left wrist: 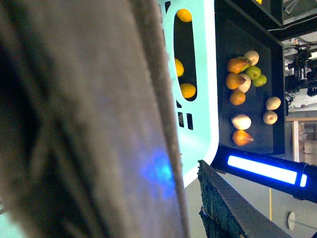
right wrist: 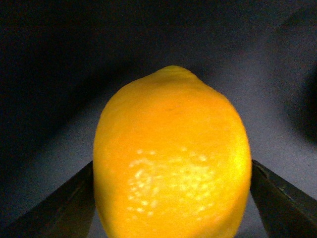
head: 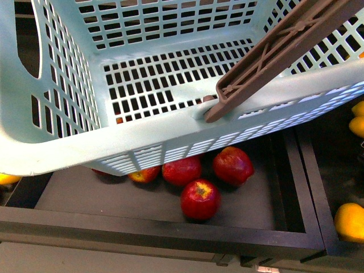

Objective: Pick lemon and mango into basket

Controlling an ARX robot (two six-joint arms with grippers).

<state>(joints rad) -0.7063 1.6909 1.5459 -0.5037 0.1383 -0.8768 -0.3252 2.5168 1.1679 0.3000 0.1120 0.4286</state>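
The light teal basket (head: 85,145) hangs tilted close to the front camera, above the shelf, and its slotted floor shows no fruit. Its brown handle (head: 273,51) crosses the upper right. In the left wrist view the handle (left wrist: 89,124) is a close blur, and my left gripper (left wrist: 190,208) is shut on the basket there. The lemon (right wrist: 171,153), yellow and dimpled, fills the right wrist view, and my right gripper (right wrist: 171,210) is shut on it with dark fingers (right wrist: 282,203) on both sides. Partly cut-off yellow-orange fruits (head: 350,222) lie at the right edge; I cannot tell whether one is the mango.
Red apples (head: 200,199) lie in a dark tray (head: 170,233) under the basket. A divider (head: 310,187) separates it from the compartment on the right. The left wrist view shows pears and other fruit (left wrist: 242,89) in another dark tray, and a blue light bar (left wrist: 262,169).
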